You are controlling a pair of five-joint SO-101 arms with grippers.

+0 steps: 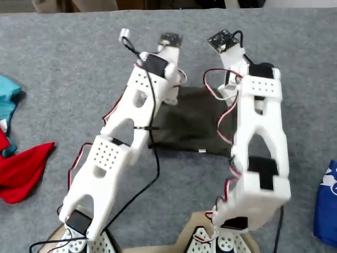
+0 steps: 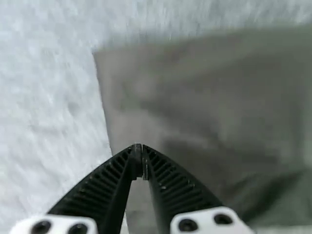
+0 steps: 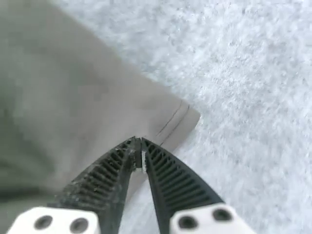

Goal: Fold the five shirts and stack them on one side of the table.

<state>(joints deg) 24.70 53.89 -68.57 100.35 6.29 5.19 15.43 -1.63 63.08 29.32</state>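
Our left gripper (image 2: pixel 137 155) and right gripper (image 3: pixel 140 150) are clenched over the edges of the olive shirt (image 1: pixel 192 121) below them; if they pinch no cloth, we risk a crooked fold

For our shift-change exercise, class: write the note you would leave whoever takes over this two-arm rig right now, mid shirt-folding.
Left gripper: fingers shut, tips at the left edge of the dark olive cloth shirt; I cannot tell whether they pinch cloth.
Right gripper: fingers shut, tips by its far right corner, same doubt.
The olive shirt lies flat as a rectangle in the middle of the grey felt table.
A crumpled red cloth shirt and a teal cloth shirt lie at the left edge, a blue cloth shirt at the right edge.
Done: no stack yet.
Left: finish the olive one, fold the rest, stack them.
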